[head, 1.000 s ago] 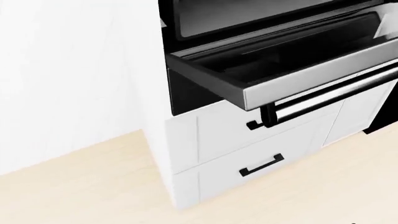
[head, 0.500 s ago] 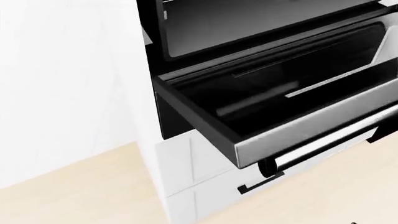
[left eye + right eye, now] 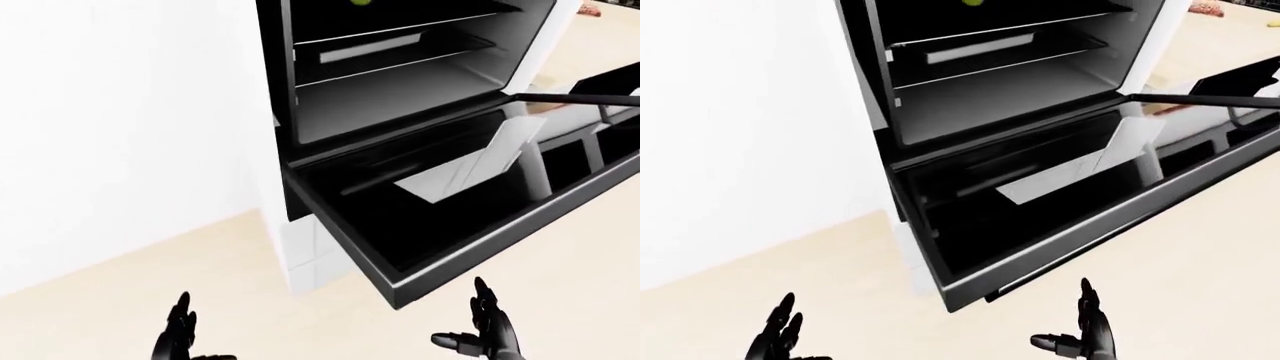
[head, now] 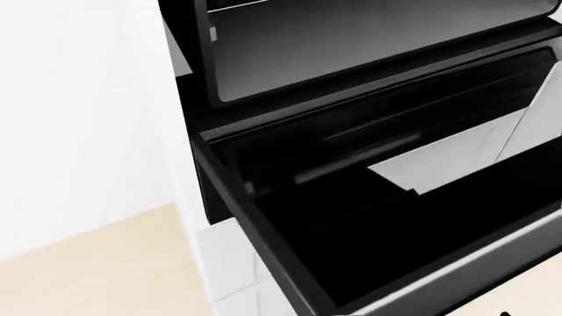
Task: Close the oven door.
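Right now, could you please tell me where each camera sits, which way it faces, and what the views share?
Head view: on the head, looking down onto the open oven door; no body part shows.
Left-eye view: on the head, facing the oven cavity; left robot hand and right robot hand show, fingers spread.
Right-eye view: nearly the same scene, both hands low.
All three share the door, lying flat.

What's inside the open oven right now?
Inside the oven cavity, one solid dark shelf shows, with a small green thing at the top edge. The upper part is cut off by the left-eye view.
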